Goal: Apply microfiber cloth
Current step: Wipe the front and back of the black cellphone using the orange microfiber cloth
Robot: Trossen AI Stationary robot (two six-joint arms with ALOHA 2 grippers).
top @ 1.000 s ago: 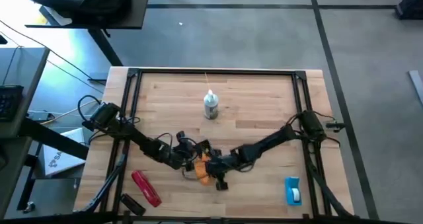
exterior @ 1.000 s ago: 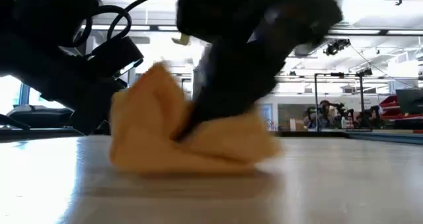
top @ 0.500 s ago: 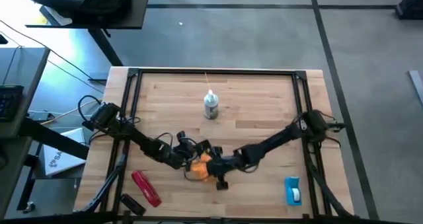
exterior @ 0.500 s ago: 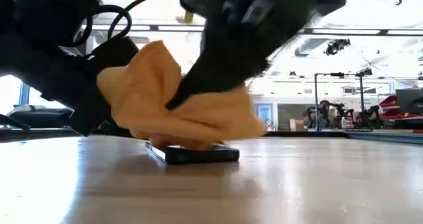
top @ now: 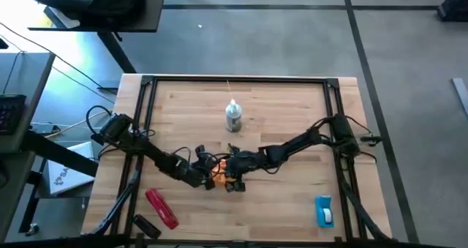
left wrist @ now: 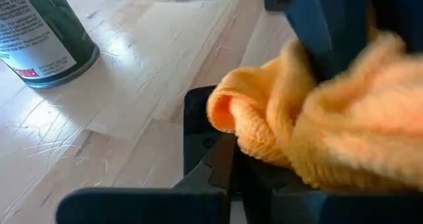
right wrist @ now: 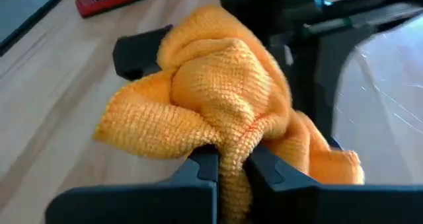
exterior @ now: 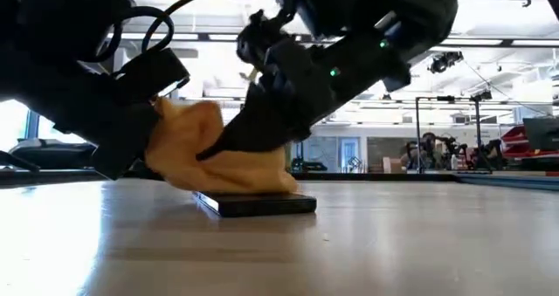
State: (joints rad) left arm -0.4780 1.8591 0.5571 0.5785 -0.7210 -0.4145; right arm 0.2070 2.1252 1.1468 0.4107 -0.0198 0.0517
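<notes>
The bright orange microfiber cloth [exterior: 214,156] lies bunched on a flat black phone [exterior: 255,203] in the middle of the table's near half. My right gripper [top: 232,176] comes from the right and is shut on the cloth [right wrist: 218,98]. My left gripper [top: 202,177] comes from the left and is shut at the phone's left end [left wrist: 201,128], just beside the cloth [left wrist: 317,131]. The phone lies flat on the wood, and its near end sticks out from under the cloth. My right gripper pinches a gathered fold of the cloth [right wrist: 231,154] between its two fingers [right wrist: 203,166], slanting down from the table's right. The rest of the cloth spreads below the fingers and rests on the phone's top face. My left gripper has its fingers at the phone's end [left wrist: 211,158], coming low from the table's left. The cloth and the gripper itself hide most of the contact. The phone stays flat on the table.
A green and white spray bottle [top: 232,118] stands upright toward the far middle. A red oblong tool [top: 161,208] and a small black object [top: 145,224] lie at the near left. A blue item [top: 324,210] lies at the near right. Black frame rails [top: 146,94] border the table.
My right gripper has drawn the cloth along the phone toward the table's far left, up to my left gripper. The cloth has bunched tighter and uncovered the phone's near end. The phone and my left gripper have stayed in place.
</notes>
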